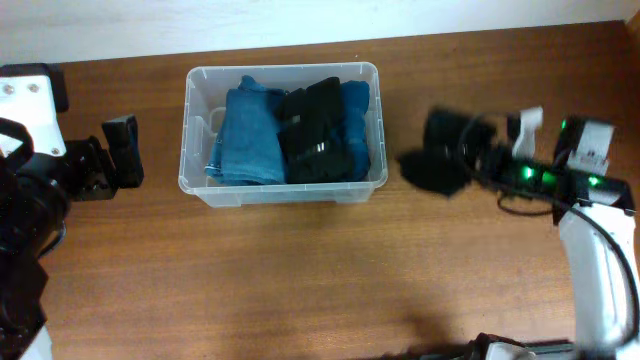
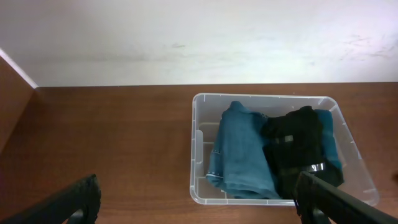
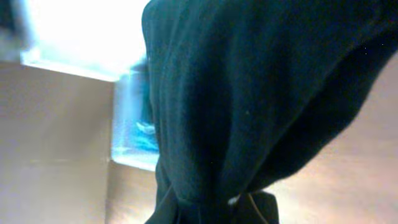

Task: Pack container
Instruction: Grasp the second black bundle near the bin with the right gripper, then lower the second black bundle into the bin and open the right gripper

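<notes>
- A clear plastic container sits at the back middle of a brown wood-grain counter, close to a pale wall. It is rectangular, with rounded corners and a thick rolled rim.
- The container is already fairly full. Folded blue denim, soft and slightly rumpled, fills its left half. A folded black garment lies beside it to the right, with more blue fabric showing along the far right wall.
- The right hand hovers over the counter to the right of the container and apart from it. It appears clenched on a bundle of black cloth. In the right wrist view the cloth fills most of the frame, matte and finely woven, and gathers to a tight bunch at the bottom edge where the fingers pinch. The dark fingertips show on either side of it.
- The left hand waits to the left of the container, near it but not touching. It is released and holds nothing. In its own view the two dark fingers stand wide apart at the bottom corners of the frame.
- The step in hand looks like carrying the black cloth to the container.
- The next move likely calls for lifting the bundle over the right rim, lowering it onto the clothes already packed, then letting go. The limp cloth may drape over the rim and could need tucking in.
</notes>
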Controlling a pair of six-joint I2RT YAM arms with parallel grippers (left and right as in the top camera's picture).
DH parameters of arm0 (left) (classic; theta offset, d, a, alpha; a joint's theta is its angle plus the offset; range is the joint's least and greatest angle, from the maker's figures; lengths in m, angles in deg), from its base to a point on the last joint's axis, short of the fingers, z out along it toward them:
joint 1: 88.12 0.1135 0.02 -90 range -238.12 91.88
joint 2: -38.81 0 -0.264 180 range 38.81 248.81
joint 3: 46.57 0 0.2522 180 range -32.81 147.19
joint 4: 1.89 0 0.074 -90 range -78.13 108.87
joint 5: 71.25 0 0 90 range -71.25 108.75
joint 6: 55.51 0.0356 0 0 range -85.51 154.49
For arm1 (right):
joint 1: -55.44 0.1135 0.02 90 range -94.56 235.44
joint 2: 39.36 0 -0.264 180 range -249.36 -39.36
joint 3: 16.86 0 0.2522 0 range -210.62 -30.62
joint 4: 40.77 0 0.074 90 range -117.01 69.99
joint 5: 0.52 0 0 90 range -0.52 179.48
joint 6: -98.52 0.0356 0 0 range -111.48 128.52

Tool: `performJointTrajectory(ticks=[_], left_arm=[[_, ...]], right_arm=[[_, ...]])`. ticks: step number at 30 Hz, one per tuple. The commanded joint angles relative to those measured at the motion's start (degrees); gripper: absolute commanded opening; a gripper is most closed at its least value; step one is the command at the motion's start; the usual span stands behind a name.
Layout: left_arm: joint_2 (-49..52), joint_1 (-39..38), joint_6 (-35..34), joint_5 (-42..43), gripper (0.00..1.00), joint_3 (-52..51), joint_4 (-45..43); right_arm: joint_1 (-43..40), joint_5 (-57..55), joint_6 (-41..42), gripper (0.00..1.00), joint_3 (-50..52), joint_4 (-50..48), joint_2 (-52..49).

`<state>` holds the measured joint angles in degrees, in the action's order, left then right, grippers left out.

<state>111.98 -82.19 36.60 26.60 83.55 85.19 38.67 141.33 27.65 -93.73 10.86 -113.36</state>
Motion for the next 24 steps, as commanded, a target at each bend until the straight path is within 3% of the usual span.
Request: performJointTrajectory(ticks=[1, 5, 10, 18, 19, 20, 22, 24], left_arm=[[-0.4, 0.2, 0.0, -0.4, 0.99, 0.1, -0.1], [-0.4, 0.2, 0.1, -0.4, 0.99, 0.1, -0.1], [-0.4, 0.2, 0.1, -0.4, 1.00, 0.1, -0.1], [-0.4, 0.2, 0.0, -0.4, 0.99, 0.1, -0.1], [-0.4, 0.2, 0.1, -0.4, 1.00, 0.1, -0.1], [-0.4, 0.2, 0.1, -0.4, 1.00, 0.1, -0.1], [-0.4, 0.2, 0.0, -0.4, 0.99, 0.1, -0.1], [-0.4, 0.2, 0.1, -0.4, 0.99, 0.1, -0.1]], right_arm=[[8.4, 5.5, 6.4, 0.09, -4.8, -5.8, 1.8], [19.3, 0.6, 14.1, 0.09, -5.3, -18.8, -0.1], [31.0, -6.5, 17.7, 0.10, -5.3, -30.3, -8.1], [39.0, -8.2, 19.3, 0.13, -5.4, -47.8, -26.7], [39.0, -8.5, 19.3, 0.24, -5.5, -47.8, -28.5], [38.8, -9.2, 19.3, 0.44, -5.5, -47.2, -30.6], [37.8, -9.2, 19.3, 0.68, -5.5, -45.3, -33.3], [36.9, -8.6, 19.4, 0.76, -5.6, -43.3, -33.8]])
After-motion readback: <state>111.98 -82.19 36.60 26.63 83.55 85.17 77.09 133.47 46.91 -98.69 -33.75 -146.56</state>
